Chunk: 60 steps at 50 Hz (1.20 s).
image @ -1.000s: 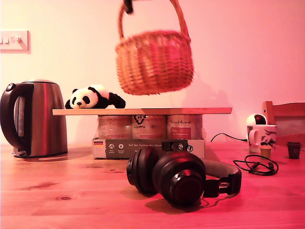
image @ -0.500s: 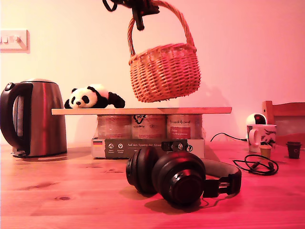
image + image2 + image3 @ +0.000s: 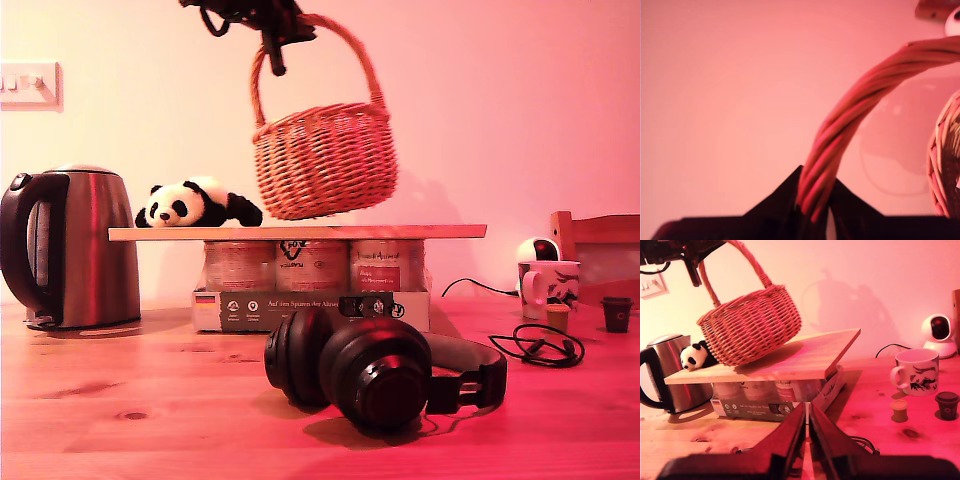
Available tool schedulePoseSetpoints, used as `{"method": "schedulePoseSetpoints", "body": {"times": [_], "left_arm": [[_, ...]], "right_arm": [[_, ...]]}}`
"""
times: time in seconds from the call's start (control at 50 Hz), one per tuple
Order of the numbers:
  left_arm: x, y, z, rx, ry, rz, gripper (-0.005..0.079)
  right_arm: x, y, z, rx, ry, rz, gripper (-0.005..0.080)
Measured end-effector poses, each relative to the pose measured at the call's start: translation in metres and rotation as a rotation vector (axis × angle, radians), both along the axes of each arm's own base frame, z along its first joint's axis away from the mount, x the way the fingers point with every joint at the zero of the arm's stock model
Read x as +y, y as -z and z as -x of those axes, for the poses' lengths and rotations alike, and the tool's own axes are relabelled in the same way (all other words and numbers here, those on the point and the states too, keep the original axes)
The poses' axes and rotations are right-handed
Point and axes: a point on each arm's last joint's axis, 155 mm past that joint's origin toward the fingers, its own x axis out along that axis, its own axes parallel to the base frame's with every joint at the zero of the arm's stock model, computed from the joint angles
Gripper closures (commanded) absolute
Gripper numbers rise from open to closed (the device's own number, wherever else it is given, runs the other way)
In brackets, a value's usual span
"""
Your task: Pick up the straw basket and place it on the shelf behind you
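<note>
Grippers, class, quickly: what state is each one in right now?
My first gripper: shut on the straw basket handle.
My second gripper: shut, holding nothing.

Warm pink-red light washes everything. The straw basket [image 3: 322, 160] throws a soft shadow on the far wall to the exterior view's right. Its handle is blurred close up in the first wrist view.

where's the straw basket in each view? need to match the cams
Exterior view: straw basket hangs tilted at top centre, just above the shelf, handle in my first gripper.
First wrist view: only its braided handle and a rim sliver.
Second wrist view: upper middle, over the shelf.
Shared landmark: white camera.
</note>
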Motion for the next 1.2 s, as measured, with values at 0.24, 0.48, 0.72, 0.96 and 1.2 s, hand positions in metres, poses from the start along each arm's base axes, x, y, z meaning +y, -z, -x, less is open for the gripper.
{"method": "schedulePoseSetpoints", "body": {"times": [0.24,0.48,0.72,0.96,1.2], "left_arm": [[0.0,0.002,0.0,0.01,0.007,-0.004,0.0764],[-0.005,0.009,0.0,0.02,0.022,-0.01,0.0753],[-0.006,0.01,0.001,0.025,0.03,-0.009,0.0567],[-0.01,0.005,0.004,0.02,0.039,-0.001,0.0415],[-0.011,0.0,0.006,0.02,0.044,0.0,0.0324]], "right_arm": [[0.0,0.0,0.0,-0.001,0.0,0.0,0.0765],[0.0,-0.001,0.0,-0.003,-0.003,0.0,0.0765],[0.002,-0.001,0.001,-0.003,-0.01,0.001,0.0765],[0.003,-0.001,0.001,-0.003,-0.014,0.001,0.0765],[0.004,-0.001,0.001,-0.003,-0.022,0.002,0.0765]]}}
